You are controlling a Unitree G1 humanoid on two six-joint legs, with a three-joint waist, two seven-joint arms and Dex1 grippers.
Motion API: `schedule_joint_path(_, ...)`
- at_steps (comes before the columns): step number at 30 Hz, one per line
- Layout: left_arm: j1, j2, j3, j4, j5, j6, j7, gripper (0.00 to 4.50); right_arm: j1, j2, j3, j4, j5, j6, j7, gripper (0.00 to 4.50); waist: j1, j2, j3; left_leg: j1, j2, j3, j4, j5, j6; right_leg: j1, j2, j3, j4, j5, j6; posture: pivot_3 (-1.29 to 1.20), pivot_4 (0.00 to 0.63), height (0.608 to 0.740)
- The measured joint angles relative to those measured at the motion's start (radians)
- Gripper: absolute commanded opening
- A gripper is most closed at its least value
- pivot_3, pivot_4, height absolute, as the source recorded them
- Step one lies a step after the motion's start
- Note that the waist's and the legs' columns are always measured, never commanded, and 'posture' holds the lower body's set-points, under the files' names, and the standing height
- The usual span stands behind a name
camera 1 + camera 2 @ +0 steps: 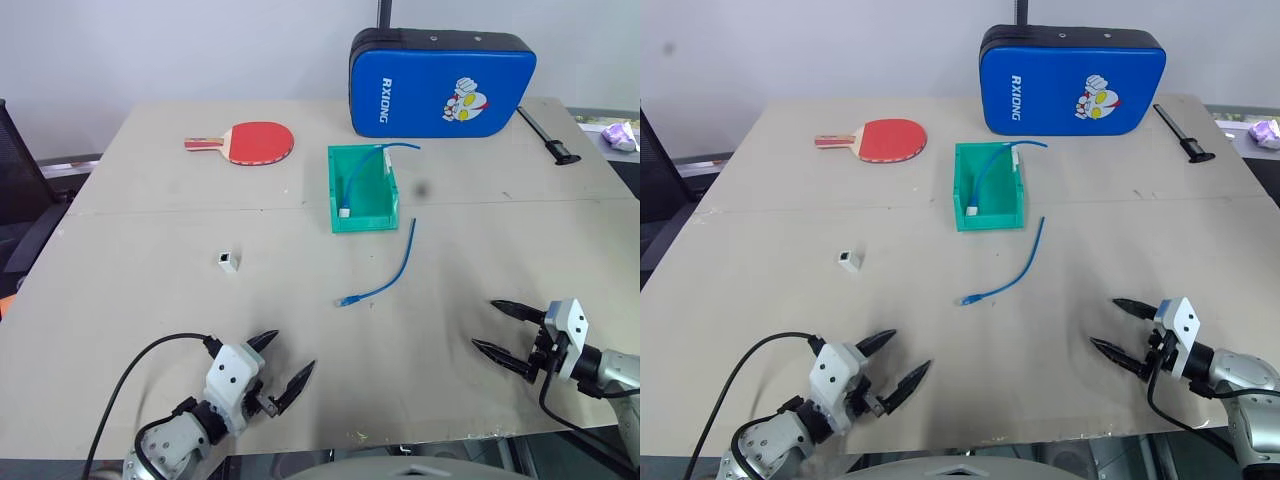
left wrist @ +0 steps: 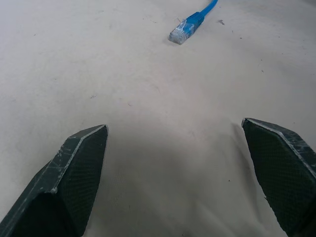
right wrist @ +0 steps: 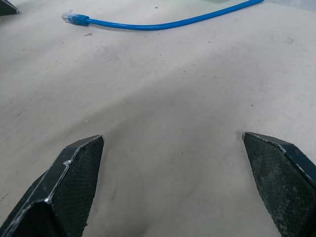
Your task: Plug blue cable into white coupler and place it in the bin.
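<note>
The table (image 1: 150, 300) has bare room along its near edge. The bin (image 1: 362, 215) sits mid-table toward the far edge; the blue cable (image 1: 385, 285) lies just beside it, the white coupler (image 1: 227, 262) well apart. The left gripper (image 1: 285, 362) and right gripper (image 1: 495, 325) both gape empty. Best pinch behind the plug.

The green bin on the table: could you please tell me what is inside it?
Inside the green bin lies a second blue cable plugged into a white coupler, its far end hanging over the rim. The near wall hides part of the floor.
</note>
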Motion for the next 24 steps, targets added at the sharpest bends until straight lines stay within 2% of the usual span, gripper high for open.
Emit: schedule_joint_path(24,0.006,0.021,0.005,0.005,-0.011,-0.011,-0.046,4.50,0.021,0.002,0.002,-0.008,0.006,-0.004,-0.002,4.44,0.000,0.000,0.000,0.000,0.000,0.000,0.001,0.000,0.000,0.000,0.000,0.000,0.000,0.000,0.000,0.00,0.150,0.728)
